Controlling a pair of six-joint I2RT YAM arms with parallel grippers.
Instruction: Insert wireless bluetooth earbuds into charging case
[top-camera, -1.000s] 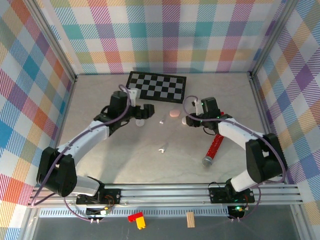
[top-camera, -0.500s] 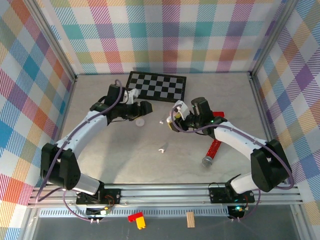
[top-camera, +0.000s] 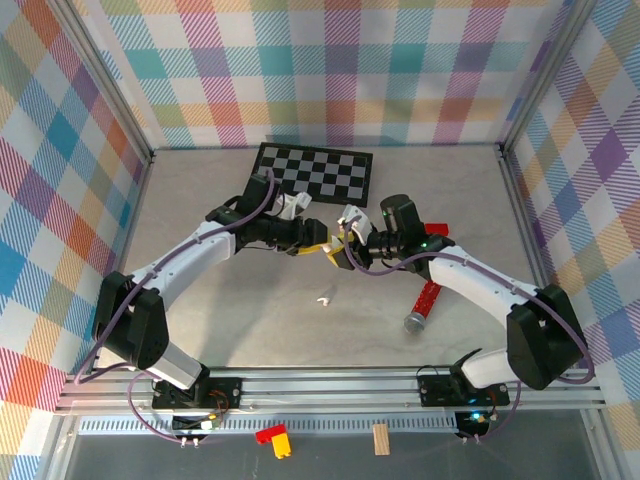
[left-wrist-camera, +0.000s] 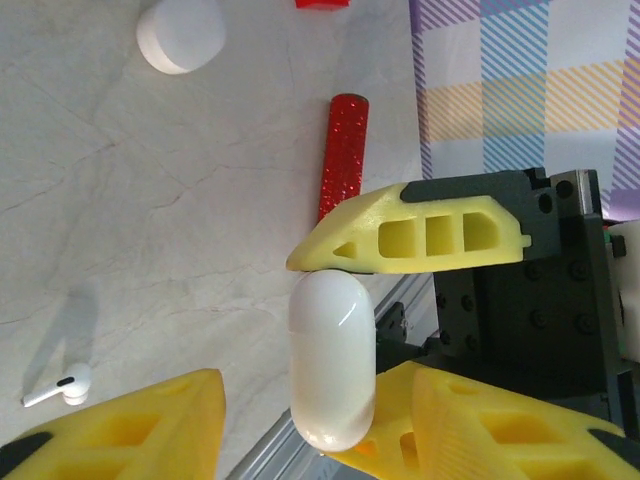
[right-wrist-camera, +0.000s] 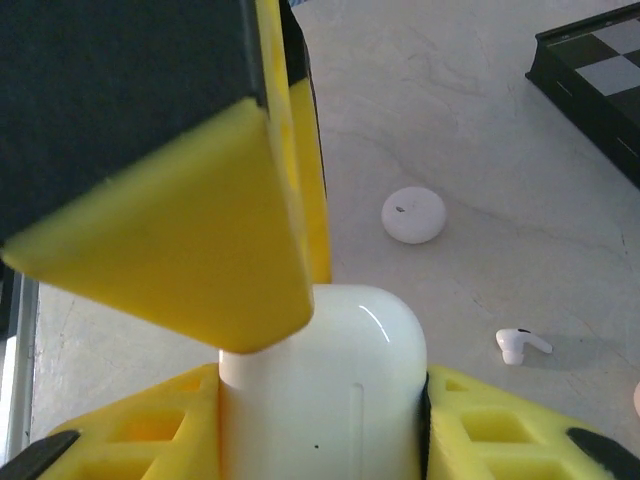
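Marble tabletop (top-camera: 240, 320): my right gripper (right-wrist-camera: 320, 425) clamps 1 white charging case (right-wrist-camera: 330, 340) (steadied for opening); left gripper (left-wrist-camera: 318, 405), half-open, brackets its top.

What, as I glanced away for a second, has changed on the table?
The right gripper swung left toward the middle of the table, clamped on the white case. The left gripper swung right to meet it; its jaws stand open, the case between them. The loose earbud, red tube and checkerboard stayed put.
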